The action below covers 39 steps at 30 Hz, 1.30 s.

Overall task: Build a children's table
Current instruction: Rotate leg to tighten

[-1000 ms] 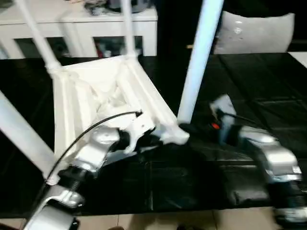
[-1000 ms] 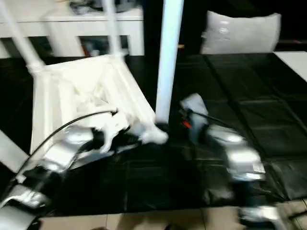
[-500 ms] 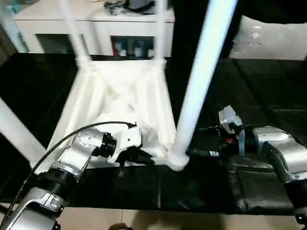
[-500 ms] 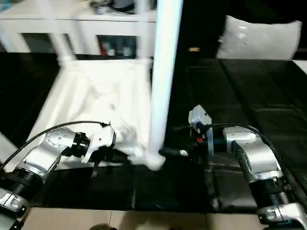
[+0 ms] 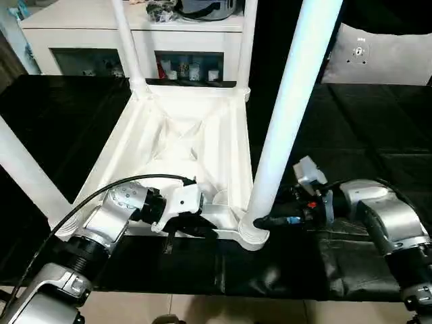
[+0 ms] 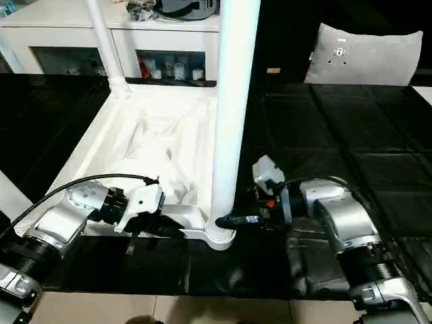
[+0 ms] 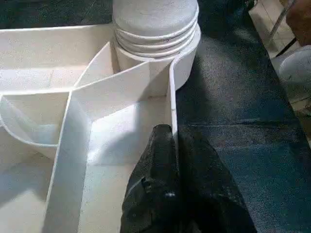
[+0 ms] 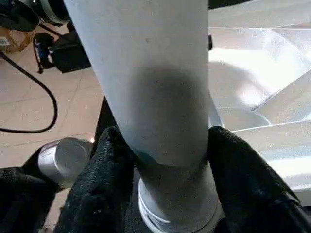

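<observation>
Black work table [image 5: 351, 115], upturned white children's table [image 5: 182, 135], no legible writing

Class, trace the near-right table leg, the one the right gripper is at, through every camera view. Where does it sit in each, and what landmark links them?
Left eye view: near-right leg rises right of centre.
Right eye view: it rises at centre.
Left wrist view: its ringed base stands beyond the left gripper, shut on the tabletop's rim.
Right wrist view: it stands between the right gripper's fingers.
Shared landmark: the corner socket.
</observation>
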Motion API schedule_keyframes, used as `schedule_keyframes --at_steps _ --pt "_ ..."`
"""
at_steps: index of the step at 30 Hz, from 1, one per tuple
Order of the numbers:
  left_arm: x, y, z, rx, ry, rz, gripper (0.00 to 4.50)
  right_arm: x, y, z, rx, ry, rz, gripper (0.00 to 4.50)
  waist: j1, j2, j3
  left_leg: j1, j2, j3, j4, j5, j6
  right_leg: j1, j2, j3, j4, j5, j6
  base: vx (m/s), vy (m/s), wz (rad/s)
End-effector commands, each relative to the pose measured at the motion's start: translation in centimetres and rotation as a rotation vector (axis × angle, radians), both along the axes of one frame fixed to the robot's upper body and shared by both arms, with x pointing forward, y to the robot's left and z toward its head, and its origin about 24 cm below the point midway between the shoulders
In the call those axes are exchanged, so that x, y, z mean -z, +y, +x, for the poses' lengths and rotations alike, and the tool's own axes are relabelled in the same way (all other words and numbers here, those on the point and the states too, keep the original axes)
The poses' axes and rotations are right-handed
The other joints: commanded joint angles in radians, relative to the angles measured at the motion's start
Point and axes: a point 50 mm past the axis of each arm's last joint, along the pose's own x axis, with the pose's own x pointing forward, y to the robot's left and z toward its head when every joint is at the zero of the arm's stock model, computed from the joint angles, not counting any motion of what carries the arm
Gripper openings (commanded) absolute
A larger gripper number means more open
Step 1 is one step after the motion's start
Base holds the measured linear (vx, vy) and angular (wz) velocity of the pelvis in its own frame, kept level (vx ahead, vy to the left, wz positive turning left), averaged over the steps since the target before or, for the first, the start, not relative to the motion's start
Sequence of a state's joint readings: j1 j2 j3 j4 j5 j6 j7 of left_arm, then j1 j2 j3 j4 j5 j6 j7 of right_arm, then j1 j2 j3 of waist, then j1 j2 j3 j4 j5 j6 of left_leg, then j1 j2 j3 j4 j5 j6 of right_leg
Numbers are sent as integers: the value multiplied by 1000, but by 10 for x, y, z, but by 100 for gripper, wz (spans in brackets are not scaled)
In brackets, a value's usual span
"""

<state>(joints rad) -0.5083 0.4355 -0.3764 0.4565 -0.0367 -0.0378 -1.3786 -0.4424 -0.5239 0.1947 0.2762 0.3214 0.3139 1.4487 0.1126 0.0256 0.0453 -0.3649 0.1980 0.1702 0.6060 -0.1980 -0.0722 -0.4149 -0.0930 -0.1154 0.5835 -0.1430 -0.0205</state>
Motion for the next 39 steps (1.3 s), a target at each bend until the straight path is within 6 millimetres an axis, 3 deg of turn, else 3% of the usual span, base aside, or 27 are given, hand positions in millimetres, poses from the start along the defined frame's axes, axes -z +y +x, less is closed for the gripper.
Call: schedule_keyframes --at_steps 1,7,10,13,14,17,18,19,20,21,22,23,24,25,26,27,29,33,39 --pt "-12 -12 2 73 -46 -34 0 -2 2 -1 -16 12 2 208 -6 -15 -71 5 35 -1 -70 -142 72 64 -56 52 -59 -311 -173 0 0 0" --pt "-18 -19 10 -97 -19 -116 0 -1 11 -3 137 54 75 195 -3 -19 -69 9 34 0 -70 -147 62 60 -57 53 -65 -362 -154 0 0 0" --pt "-22 -28 14 -181 -5 -162 0 4 21 5 287 33 37 195 -14 -17 -63 9 26 -1 -72 -185 40 58 -58 46 -82 -479 -111 0 0 0" --pt "-22 -41 19 -295 -25 -169 0 7 34 15 480 10 18 195 -43 -22 -59 -4 17 -7 -72 -197 14 65 -56 35 -93 -560 -52 0 0 0" --pt "-22 -43 20 -317 -29 -167 0 8 35 18 518 5 13 195 -57 -20 -61 -1 13 -8 -70 -205 9 62 -54 30 -100 -582 -36 0 0 0" --pt "-24 -61 28 -439 -38 -203 0 12 41 29 742 -15 -44 194 -88 -18 -63 -8 11 -11 -69 -202 16 65 -53 23 -104 -569 -31 0 0 0" --pt "-25 -67 31 -478 -49 -214 0 12 42 32 803 -15 -50 194 -96 -14 -63 -2 11 -11 -68 -208 22 58 -49 24 -108 -558 -35 0 0 0" --pt "-26 -70 32 -495 -56 -218 0 12 43 33 830 -15 -52 193 -100 -17 -64 0 8 -9 -65 -212 26 56 -48 24 -110 -553 -39 0 0 0" --pt "-28 -77 36 -551 -71 -241 0 12 45 36 881 -23 -41 193 -101 -19 -66 1 6 -8 -64 -208 31 56 -48 24 -110 -546 -42 0 0 0" --pt "-30 -84 38 -604 -83 -265 0 11 47 39 921 -44 -24 193 -103 -11 -68 -2 9 -6 -63 -193 43 57 -47 27 -106 -511 -55 0 0 0" --pt "-30 -88 38 -604 -94 -264 0 8 50 39 917 -69 -5 193 -102 -14 -69 -2 9 -6 -64 -185 47 57 -46 28 -107 -495 -58 0 0 0" --pt "-31 -90 37 -597 -106 -261 0 6 52 38 907 -84 21 227 -100 -17 -73 -8 11 -8 -65 -160 57 64 -48 31 -95 -441 -71 0 0 0" --pt "-31 -91 37 -591 -112 -258 0 5 53 38 905 -91 33 227 -99 -11 -72 -11 12 -9 -66 -151 63 66 -47 32 -91 -419 -79 0 0 0" --pt "-31 -91 37 -582 -114 -254 0 4 53 37 910 -96 45 247 -98 -14 -75 -8 13 -6 -64 -137 77 64 -47 36 -87 -373 -94 0 0 0" --pt "-31 -91 36 -577 -114 -251 0 3 52 37 916 -100 53 267 -97 -10 -76 -7 14 -6 -64 -126 83 65 -47 38 -83 -348 -107 0 0 0" --pt "-31 -89 36 -566 -124 -244 0 2 52 35 908 -89 80 267 -95 -10 -80 -10 14 -5 -62 -89 101 69 -48 41 -73 -271 -140 0 0 0" --pt "-30 -86 36 -557 -130 -240 0 0 51 33 891 -96 92 281 -93 -9 -80 -11 15 -5 -61 -63 117 72 -47 43 -64 -210 -169 0 0 0" --pt "-29 -76 36 -535 -144 -231 0 -4 38 30 840 -130 128 318 -85 -7 -77 -7 17 -3 -63 -88 126 72 -49 42 -69 -240 -171 0 0 0" --pt "-23 -54 29 -413 -133 -201 0 -4 7 27 696 -199 36 382 -72 -6 -69 2 22 -1 -68 -155 99 66 -50 43 -83 -354 -138 0 0 0"
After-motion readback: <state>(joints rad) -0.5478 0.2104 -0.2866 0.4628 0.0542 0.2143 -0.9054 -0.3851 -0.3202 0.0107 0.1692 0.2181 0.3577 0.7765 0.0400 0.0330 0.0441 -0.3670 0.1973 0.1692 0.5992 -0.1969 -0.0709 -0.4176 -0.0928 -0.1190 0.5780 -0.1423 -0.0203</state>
